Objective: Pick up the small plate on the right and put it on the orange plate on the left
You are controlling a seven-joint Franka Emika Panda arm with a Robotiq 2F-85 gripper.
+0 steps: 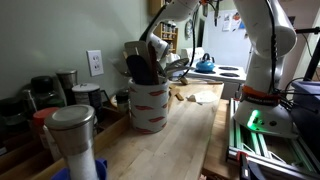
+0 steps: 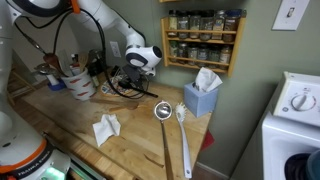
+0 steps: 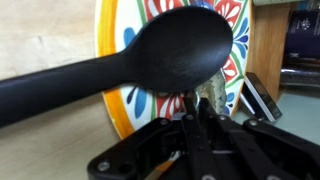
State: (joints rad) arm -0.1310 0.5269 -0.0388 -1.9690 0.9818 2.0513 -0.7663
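Ok so the wrist view is mostly a big black spoon (image 3: pixel 180 45) hanging across the lens. Behind it is a painted plate (image 3: pixel 118 112) with an orange rim, just ahead of the claw (image 3: pixel 204 108). The claw's tips look close together over the plate, at the spoon's bowl, but honestly I can't tell if they're pinching the spoon or just parked beside it.

No separate small plate jumps out anywhere. In the first exterior view I can't make out a plate at all, since the utensil crock (image 1: pixel 150 105) on the table (image 2: pixel 150 145) and the arm crowd that spot.

Handling guess: glazed ceramic, so stiff, fairly light, slick, and chippy if it clanks. I'd pinch the rim edge-on, clear of the spoon, and lower it gently.
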